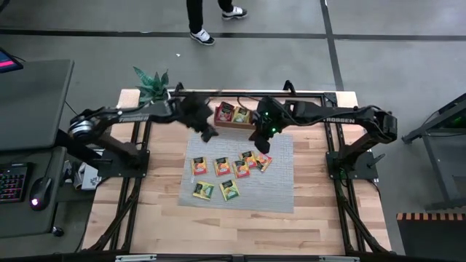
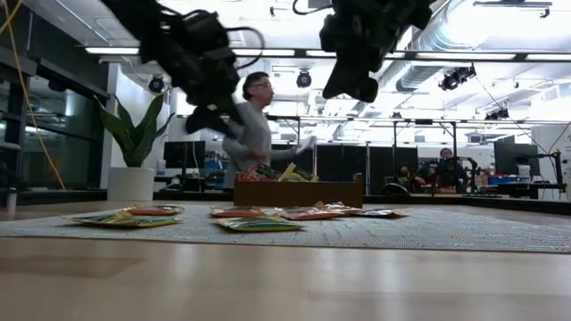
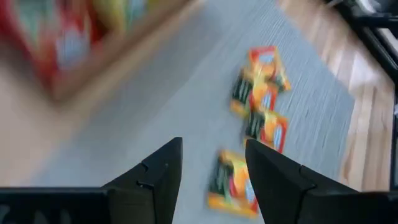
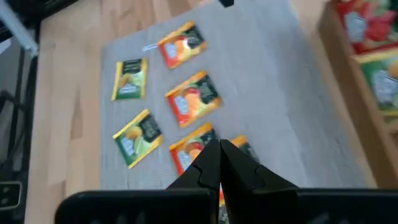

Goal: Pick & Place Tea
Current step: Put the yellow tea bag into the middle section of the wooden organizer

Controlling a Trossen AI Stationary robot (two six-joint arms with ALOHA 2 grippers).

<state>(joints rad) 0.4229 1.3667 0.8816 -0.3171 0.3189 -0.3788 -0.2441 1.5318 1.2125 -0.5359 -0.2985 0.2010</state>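
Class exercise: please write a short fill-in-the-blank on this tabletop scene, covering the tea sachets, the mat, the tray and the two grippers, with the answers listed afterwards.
1. The loose tea sachets lie on the grey woven ____.
2. The right gripper hangs above the sachets with its fingers ____.
3. The left gripper is empty and its fingers stand ____.
4. The wooden tray sits at the mat's far edge, beyond which a potted ____ stands on the table.

Answers: mat; shut; open; plant
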